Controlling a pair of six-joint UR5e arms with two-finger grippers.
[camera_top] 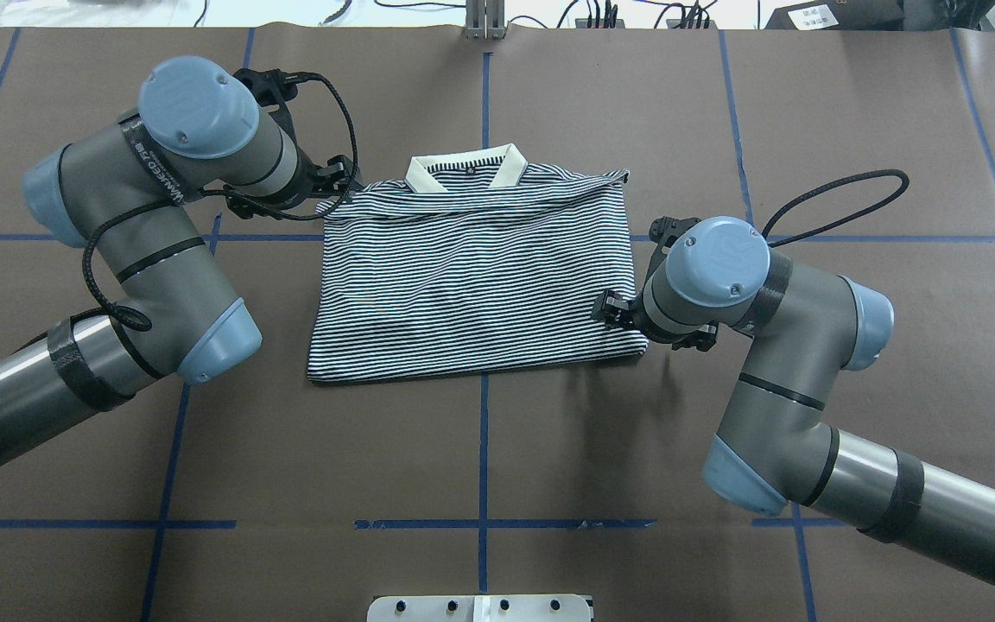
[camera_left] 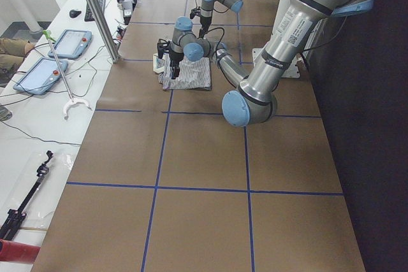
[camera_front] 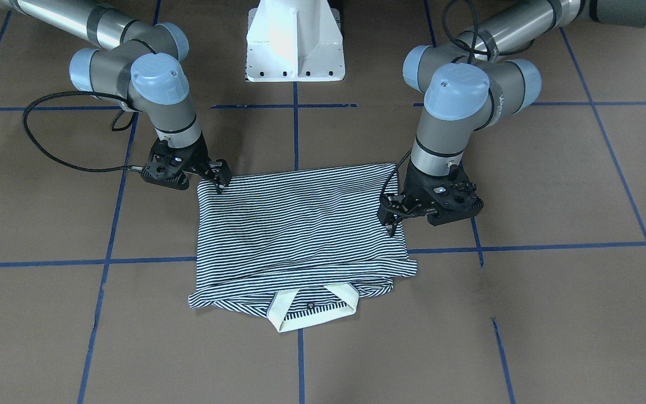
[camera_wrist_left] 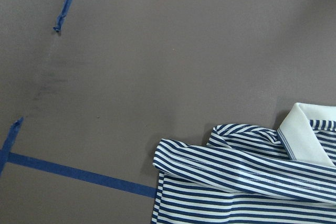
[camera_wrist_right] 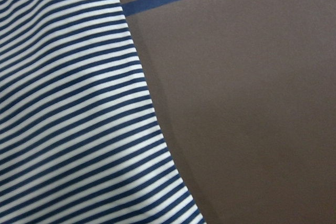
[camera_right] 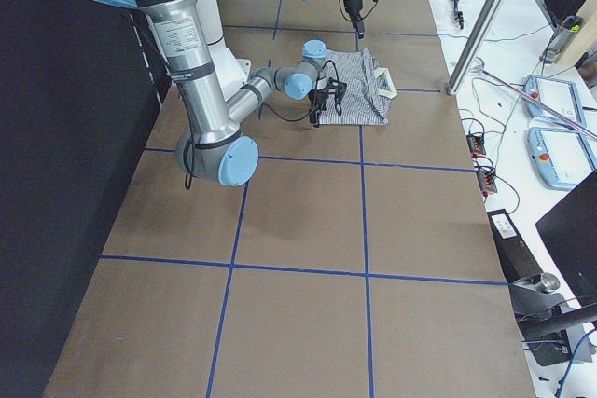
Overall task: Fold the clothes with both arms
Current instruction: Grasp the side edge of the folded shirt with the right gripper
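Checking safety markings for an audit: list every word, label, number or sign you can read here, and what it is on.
"WA…": white print on the black band round the grey left arm; rest blurred.
White sticker on that arm, exterior left view: too small.
Similar sticker on the grey right arm: too small.
White label, overhead view's top right: too small.
Navy-and-white striped polo shirt: no readable text.

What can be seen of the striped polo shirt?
The polo shirt is navy-and-white striped cloth with a plain cream collar. It lies flat on the brown table, folded into a rough rectangle, collar on the side away from the robot. The left gripper and right gripper are at its side edges; contact is unclear.
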